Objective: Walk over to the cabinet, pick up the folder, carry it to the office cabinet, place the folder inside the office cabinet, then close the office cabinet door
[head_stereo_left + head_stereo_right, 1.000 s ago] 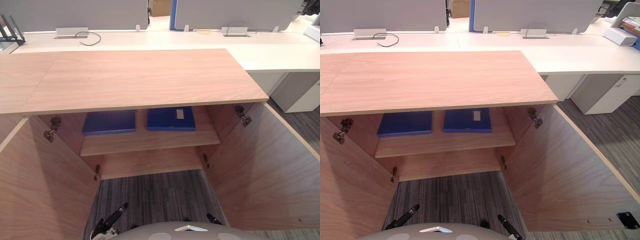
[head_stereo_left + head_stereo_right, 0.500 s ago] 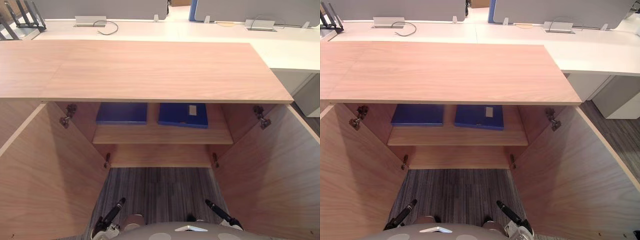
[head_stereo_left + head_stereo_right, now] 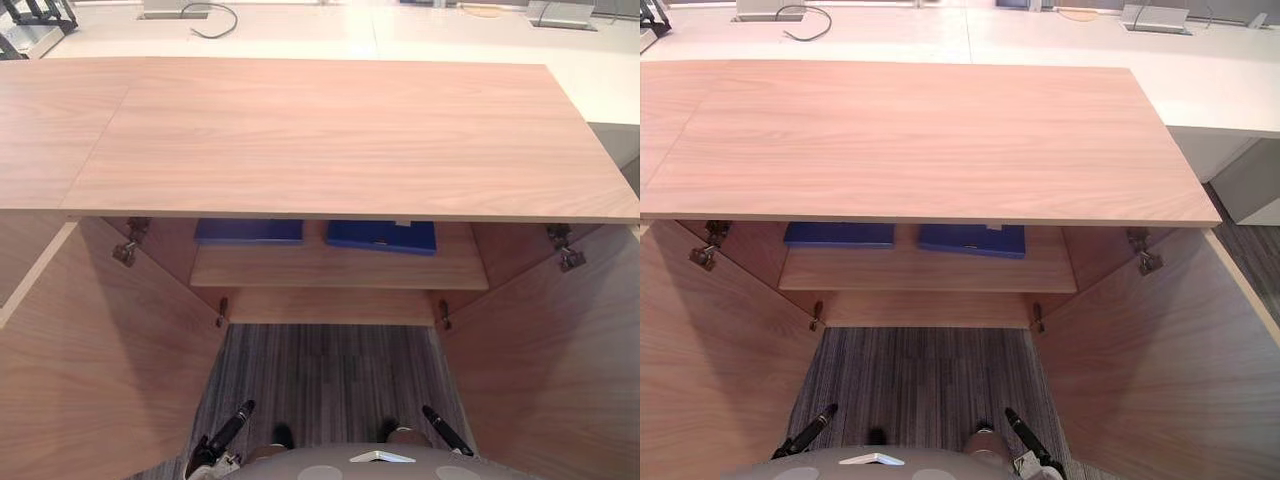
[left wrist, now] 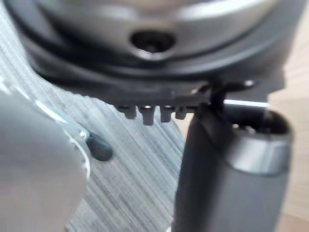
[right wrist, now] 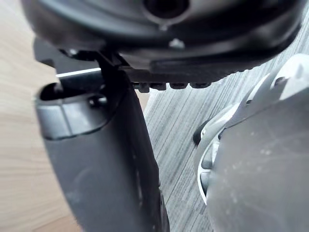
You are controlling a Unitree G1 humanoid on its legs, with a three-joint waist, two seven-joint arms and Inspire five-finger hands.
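Closer now: the head camera has advanced, so the cabinet [image 3: 330, 130] top hides more of the left folder [image 3: 250, 231] and right folder [image 3: 382, 236]. They lie apart along the shelf's [image 3: 340, 268] back edge. The walk-up looks nearly done; pickup, carrying, placing and closing remain. The left robot hand [image 4: 154, 82] and right robot hand [image 5: 159, 53] carry nothing visible, but I cannot tell whether they are released or clenched.

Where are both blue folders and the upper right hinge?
left blue folder [image 3: 248, 232], left eye view, visible cover.
right blue folder [image 3: 380, 238], left eye view, visible cover.
upper right hinge [image 3: 568, 255], left eye view, metal arm.
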